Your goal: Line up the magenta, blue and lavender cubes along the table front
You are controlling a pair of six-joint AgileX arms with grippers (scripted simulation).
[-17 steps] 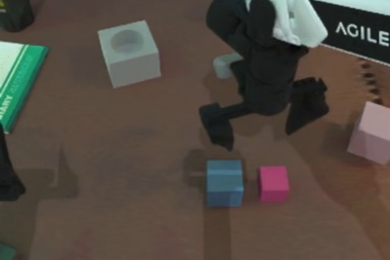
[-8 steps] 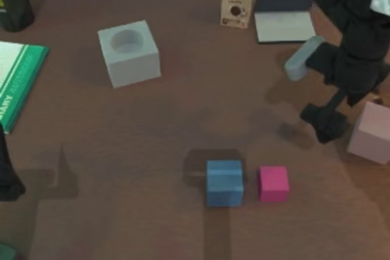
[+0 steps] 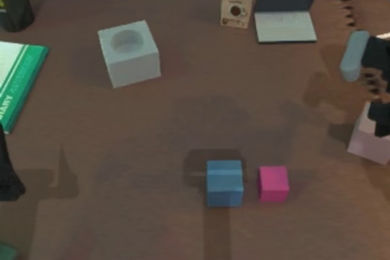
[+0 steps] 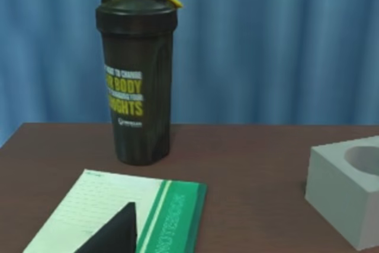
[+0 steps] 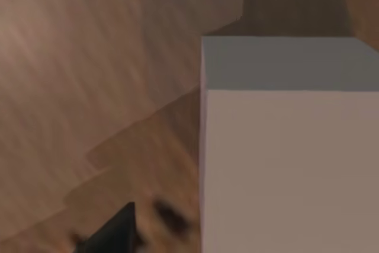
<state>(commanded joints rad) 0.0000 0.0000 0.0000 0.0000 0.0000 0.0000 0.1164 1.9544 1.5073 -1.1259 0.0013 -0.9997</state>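
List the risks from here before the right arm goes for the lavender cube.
1. The lavender cube sits at the table's right edge, partly under the right gripper; a poor descent might knock it off the table.
2. The blue cube and magenta cube already sit close together near the front; placing the larger cube beside them could bump them out of line.
3. The left gripper is parked far left, no help.

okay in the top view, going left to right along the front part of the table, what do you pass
Left gripper at the left edge → blue cube → magenta cube → lavender cube at the right edge, with the right gripper over it.
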